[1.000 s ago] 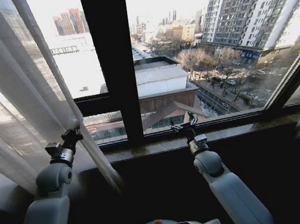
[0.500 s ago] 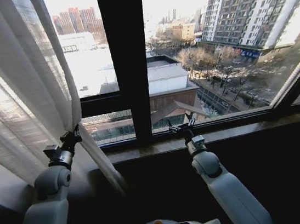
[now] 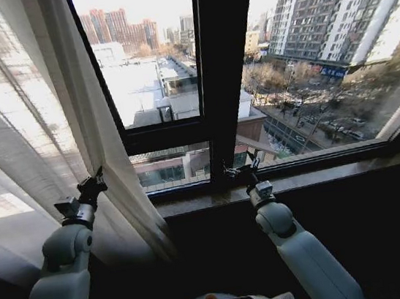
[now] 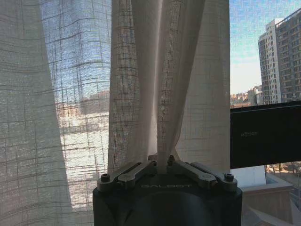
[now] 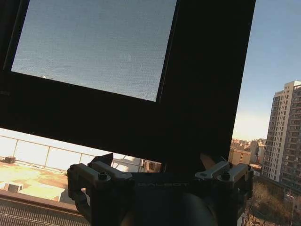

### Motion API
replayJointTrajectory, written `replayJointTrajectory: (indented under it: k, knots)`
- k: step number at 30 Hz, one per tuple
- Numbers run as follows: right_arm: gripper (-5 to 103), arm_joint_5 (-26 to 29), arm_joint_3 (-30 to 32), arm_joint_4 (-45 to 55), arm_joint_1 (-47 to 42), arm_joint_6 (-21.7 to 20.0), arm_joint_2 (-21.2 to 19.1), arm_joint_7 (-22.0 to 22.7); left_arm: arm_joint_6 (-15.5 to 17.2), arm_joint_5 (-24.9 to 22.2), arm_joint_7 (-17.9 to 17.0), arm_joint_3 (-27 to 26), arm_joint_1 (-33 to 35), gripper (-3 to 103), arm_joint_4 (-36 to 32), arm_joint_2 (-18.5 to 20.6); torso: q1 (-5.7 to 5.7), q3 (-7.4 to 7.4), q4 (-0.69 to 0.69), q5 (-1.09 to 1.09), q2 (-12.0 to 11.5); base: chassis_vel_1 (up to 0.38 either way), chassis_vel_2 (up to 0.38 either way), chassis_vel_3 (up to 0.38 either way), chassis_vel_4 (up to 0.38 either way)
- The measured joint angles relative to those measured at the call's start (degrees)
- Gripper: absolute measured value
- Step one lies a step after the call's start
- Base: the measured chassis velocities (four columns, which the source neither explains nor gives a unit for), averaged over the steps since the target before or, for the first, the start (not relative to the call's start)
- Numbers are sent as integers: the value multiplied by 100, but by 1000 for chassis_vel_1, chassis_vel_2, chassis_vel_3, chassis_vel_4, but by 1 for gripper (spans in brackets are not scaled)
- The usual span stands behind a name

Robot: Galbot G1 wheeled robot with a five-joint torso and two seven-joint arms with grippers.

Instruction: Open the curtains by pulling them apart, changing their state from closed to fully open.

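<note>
The left gripper (image 4: 162, 162) has its fingers closed together on a gathered fold of the curtains (image 4: 155, 84); in the left wrist view the sheer cloth funnels down into the pinch between the two tips and fans out wide above it. The hold sits low on the panel's inner edge, probably so that a sideways pull carries the whole drape along rather than slipping off a loose pleat. Seen from the head view, the left gripper (image 3: 91, 187) stands to the left of the dark window frame post (image 3: 224, 65), apart from it, with the bunched curtains (image 3: 42, 126) hanging on the gripper's own side, covering the glass left of the post's left-hand pane. That pane and all the glass on the far side of the post are bare, so by the look of it the task is mostly done on this side. The left arm rises from below with its wrist angled up and toward the post.

The right gripper (image 3: 245, 168) sits just below the foot of the post, near the window sill (image 3: 321, 172), its fingers spread apart and holding nothing (image 5: 160, 167). Its arm reaches straight up and forward from the body, seemingly idle.
</note>
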Motion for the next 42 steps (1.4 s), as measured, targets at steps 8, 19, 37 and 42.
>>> replayJointTrajectory:
  k: [8, 19, 37, 42]
  knots:
    - [100, -78, -18, 5, -24, 0, 6, 0, -11, -1, 2, -104, 150, 0, -88, -74, 0, 0, 1, -2, 0, 353, 362, -358, -358]
    - [100, -138, -98, 78, -47, 2, -1, 1, -78, 0, 5, -238, 287, 0, -180, -158, 1, 1, 0, -1, 0, 350, 349, -354, -351]
    - [100, -164, -232, 77, -56, 61, 9, -4, -130, 4, 5, -425, 480, 0, -306, -291, 1, 1, 1, 0, 0, 349, 353, -356, -356]
    - [100, -162, -273, 70, -40, 81, 24, -9, -170, 4, 5, -530, 564, 0, -345, -320, 2, 0, 2, -4, 0, 231, 246, -254, -280]
